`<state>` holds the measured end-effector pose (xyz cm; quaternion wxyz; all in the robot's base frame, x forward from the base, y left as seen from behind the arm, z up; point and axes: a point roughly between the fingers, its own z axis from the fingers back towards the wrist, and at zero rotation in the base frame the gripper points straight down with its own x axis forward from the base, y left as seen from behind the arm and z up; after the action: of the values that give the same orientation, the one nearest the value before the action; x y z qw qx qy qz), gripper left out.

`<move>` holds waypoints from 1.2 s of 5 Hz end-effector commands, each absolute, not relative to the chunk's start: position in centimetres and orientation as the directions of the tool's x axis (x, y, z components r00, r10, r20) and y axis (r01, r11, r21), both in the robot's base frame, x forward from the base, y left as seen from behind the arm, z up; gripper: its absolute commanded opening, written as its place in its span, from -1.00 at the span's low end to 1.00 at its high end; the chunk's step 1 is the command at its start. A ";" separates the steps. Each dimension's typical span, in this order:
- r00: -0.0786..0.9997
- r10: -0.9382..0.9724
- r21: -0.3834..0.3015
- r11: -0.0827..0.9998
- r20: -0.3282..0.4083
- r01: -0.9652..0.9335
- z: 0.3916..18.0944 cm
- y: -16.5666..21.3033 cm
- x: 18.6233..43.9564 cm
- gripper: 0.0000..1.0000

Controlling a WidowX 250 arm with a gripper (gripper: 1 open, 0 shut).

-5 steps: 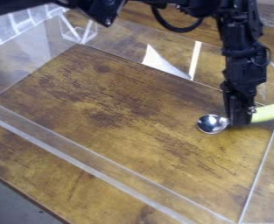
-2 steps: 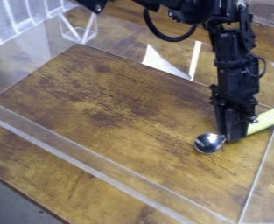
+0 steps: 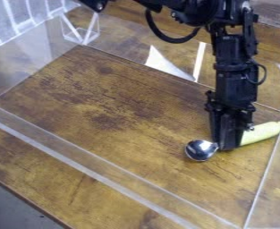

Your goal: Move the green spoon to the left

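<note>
On the wood-patterned tabletop [image 3: 106, 116], toward its right side in the camera view, lies the green spoon [image 3: 260, 133]. Handle: thick, rounded, smooth yellow-green plastic, pointing toward the right edge of the view. Bowl: shiny silver metal, rounded, with bright and dark reflections, at the left end of the spoon. Gripper [image 3: 227, 143]: black, matt to slightly glossy, many-jointed in outline, directed downward over the middle of the spoon, where handle and bowl meet. Pincer appears closed around the spoon there, one dark finger in front of it. Tabletop: brown, streaked with darker grain, flat. Clear, smooth, straight-edged panels [image 3: 100, 170] border the surface; one long strip runs diagonally across the front. Behind the rear border, a white, flat, pointed piece [image 3: 168, 61] and a pale, angular frame [image 3: 80, 29]. Black cable [image 3: 166, 34] curves in a loop beside the arm [image 3: 196, 7]. Hidden: the neck of the spoon, behind the gripper; fingertip contact cannot be seen directly. Cut off: upper part of the arm, at the top edge. Hard to make out: the gripper's separate parts, dark against dark; the exact edges of the clear panels.
</note>
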<state>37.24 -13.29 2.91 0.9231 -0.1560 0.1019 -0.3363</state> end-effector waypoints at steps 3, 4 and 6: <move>0.747 -0.661 -0.291 0.730 -0.072 0.618 9.8 -13.2 36.2 -1.00; 0.729 -0.680 -0.278 0.717 -0.079 0.639 10.3 -14.2 35.4 -1.00; 0.744 -0.661 -0.239 0.741 -0.098 0.627 11.8 -13.7 35.9 -1.00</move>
<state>35.73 -13.81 7.95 0.9243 -0.1013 0.1379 -0.3412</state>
